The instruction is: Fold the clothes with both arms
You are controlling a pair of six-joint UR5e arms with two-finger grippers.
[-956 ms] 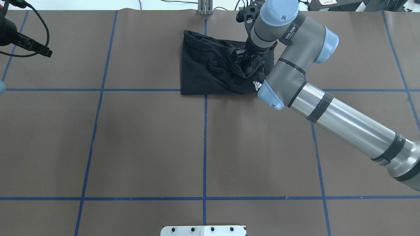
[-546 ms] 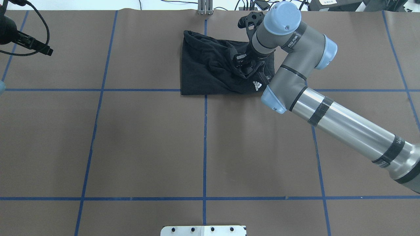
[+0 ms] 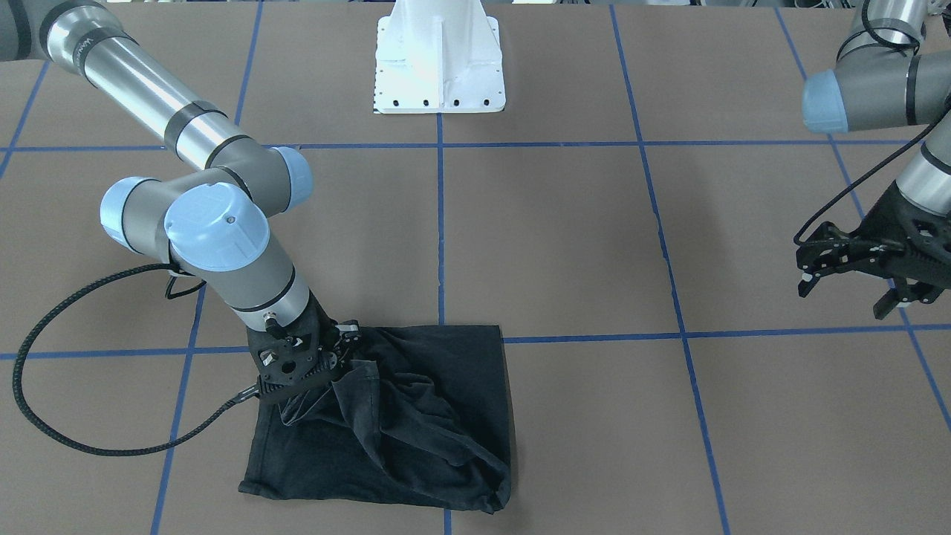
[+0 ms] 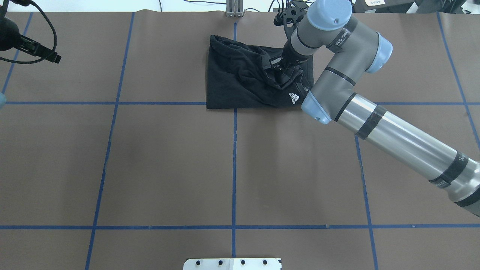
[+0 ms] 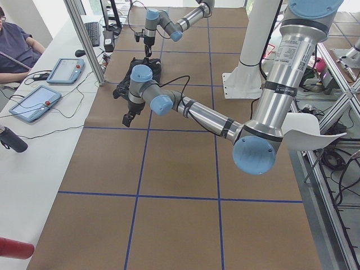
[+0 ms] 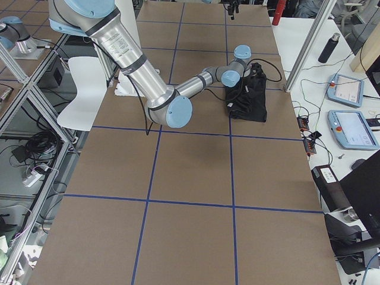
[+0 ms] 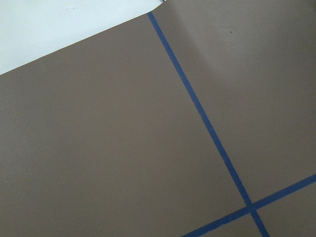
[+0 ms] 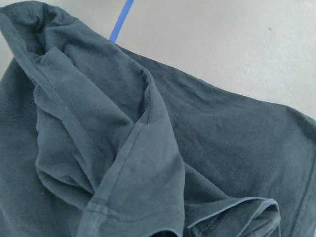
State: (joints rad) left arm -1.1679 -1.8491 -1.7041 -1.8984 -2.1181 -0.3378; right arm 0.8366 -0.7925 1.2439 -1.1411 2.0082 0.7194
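The black T-shirt (image 4: 236,82) lies crumpled on the far middle of the table, its white Adidas logo (image 4: 293,98) by my right arm's elbow. My right gripper (image 3: 327,364) stands on the shirt's collar end, shut on a raised fold of cloth (image 3: 356,379). The right wrist view shows much of the crumpled T-shirt (image 8: 98,123), with some mat and tape, no fingers. My left gripper (image 3: 854,286) hangs open and empty over bare mat, far off to the shirt's side; the left wrist view shows only mat, tape and a white surface past the mat's edge. The chest graphic is hidden.
Blue tape lines (image 4: 234,168) divide the brown mat into squares. The white pedestal base (image 3: 440,67) stands at the robot's side. A metal post (image 4: 234,9) rises just beyond the shirt. Tablets (image 5: 66,70) and a seated person (image 5: 14,45) are past the far edge.
My right wrist and elbow have shifted a little toward the far right, and the gripper has shut on the fold. The left arm has hardly moved.
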